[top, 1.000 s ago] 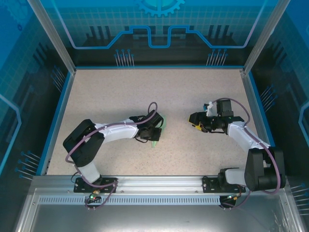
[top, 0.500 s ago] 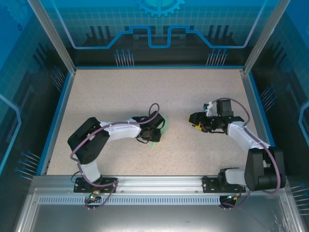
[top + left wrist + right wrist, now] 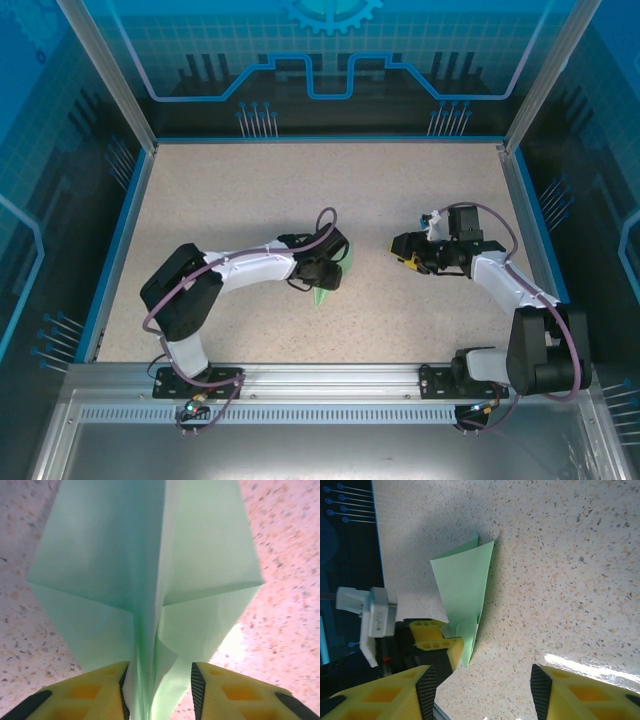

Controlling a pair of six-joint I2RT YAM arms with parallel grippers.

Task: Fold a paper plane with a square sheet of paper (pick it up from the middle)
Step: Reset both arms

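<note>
The speckled beige table (image 3: 250, 190) fills the floor of the blue-walled cell, and both white arms lean in over its middle. The left arm (image 3: 250, 268) stretches across from its base, the right arm (image 3: 500, 280) bends in from the other side, and their heads stop near each other but apart. Under the head of the left arm lies the pale mint-green paper plane (image 3: 150, 555), a narrow folded dart on the table. From above, a green tip pokes out toward the near edge and a sliver shows on the far side of the wrist. Seen from that wrist, the paper plane fans out away from the camera and its centre crease runs straight back into the left gripper (image 3: 160, 680). The jaws there stand parted, and the crease sits between the black pads of the yellow fingers (image 3: 95, 695), closer to one pad than the other, with a gap at the second one — so the paper is straddled, not pinched. The right gripper (image 3: 482, 685) hangs off to the side, apart from the paper plane, its jaws spread wide with only speckled table between them. From its camera the dart's narrow end sits at the left gripper and the wide tail points away.
</note>
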